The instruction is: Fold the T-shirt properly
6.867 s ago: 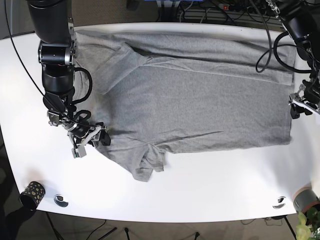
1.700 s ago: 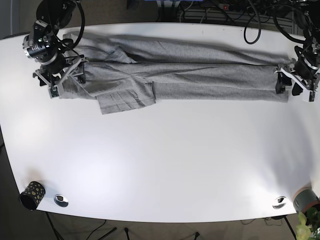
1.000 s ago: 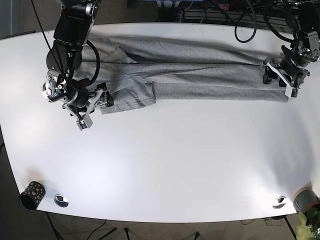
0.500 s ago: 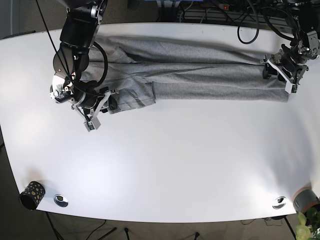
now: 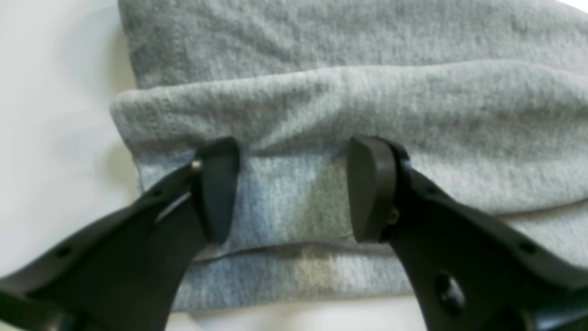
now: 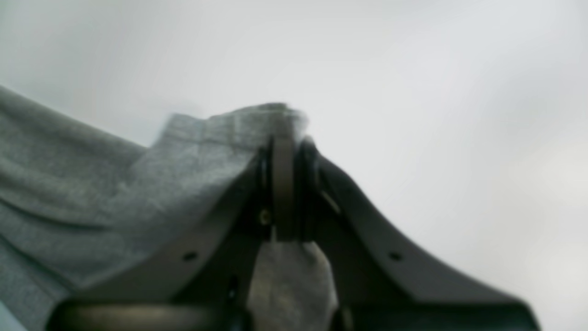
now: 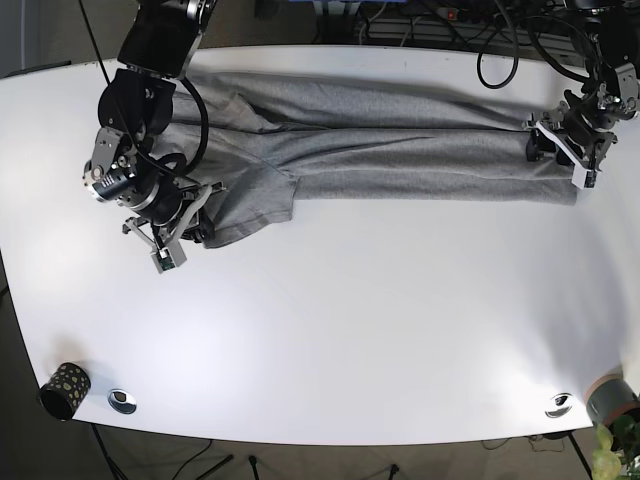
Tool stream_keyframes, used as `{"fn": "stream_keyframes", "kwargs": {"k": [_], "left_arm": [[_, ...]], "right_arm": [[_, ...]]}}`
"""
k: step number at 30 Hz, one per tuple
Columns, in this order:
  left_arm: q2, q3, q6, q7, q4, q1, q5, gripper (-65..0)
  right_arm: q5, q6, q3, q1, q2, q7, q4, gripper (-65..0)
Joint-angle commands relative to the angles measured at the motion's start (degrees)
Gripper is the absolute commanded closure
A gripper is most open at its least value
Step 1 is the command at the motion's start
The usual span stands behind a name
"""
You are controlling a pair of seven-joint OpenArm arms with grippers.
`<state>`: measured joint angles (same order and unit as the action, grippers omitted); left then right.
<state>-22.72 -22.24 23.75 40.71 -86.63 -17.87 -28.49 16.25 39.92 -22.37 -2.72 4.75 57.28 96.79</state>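
Note:
The grey T-shirt point(image 7: 400, 150) lies as a long folded band across the far side of the white table point(image 7: 350, 330). My right gripper point(image 7: 185, 232) is shut on the shirt's sleeve point(image 7: 250, 205) at the left end. In the right wrist view the gripper point(image 6: 285, 184) pinches a fold of grey cloth point(image 6: 183, 170) over the table. My left gripper point(image 7: 557, 150) is at the shirt's right end. In the left wrist view it point(image 5: 294, 193) is open, its fingers point(image 5: 216, 188) straddling the folded edge of cloth point(image 5: 321, 105).
A patterned cup point(image 7: 65, 385) and a small round fitting point(image 7: 122, 400) sit at the front left corner. Another fitting point(image 7: 558, 404) and a grey cup point(image 7: 612, 398) are at the front right. Cables point(image 7: 420, 20) run behind the table.
My right gripper has drawn the sleeve toward the front left, so it now lies slanted. My left gripper has stayed at the shirt's right end.

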Motion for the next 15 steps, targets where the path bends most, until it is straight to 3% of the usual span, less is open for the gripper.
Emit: {"fn": "stream_keyframes", "kwargs": {"k": [1, 7, 15], "left_arm": [[-0.9, -0.2, -0.1, 0.7, -0.2, 0.1, 0.2, -34.6], [-0.9, -0.3, -0.1, 0.7, -0.2, 0.1, 0.2, -34.6], [-0.9, -0.2, -0.1, 0.7, -0.1, 0.2, 0.3, -34.6]], "right_arm": [[0.3, 0.08, -1.0, 1.8, -0.5, -0.8, 6.8, 0.0], [0.3, 0.08, -1.1, 9.4, -0.7, -0.8, 15.6, 0.0], [0.3, 0.08, -4.1, 15.7, -0.8, -0.9, 15.9, 0.0]]}}
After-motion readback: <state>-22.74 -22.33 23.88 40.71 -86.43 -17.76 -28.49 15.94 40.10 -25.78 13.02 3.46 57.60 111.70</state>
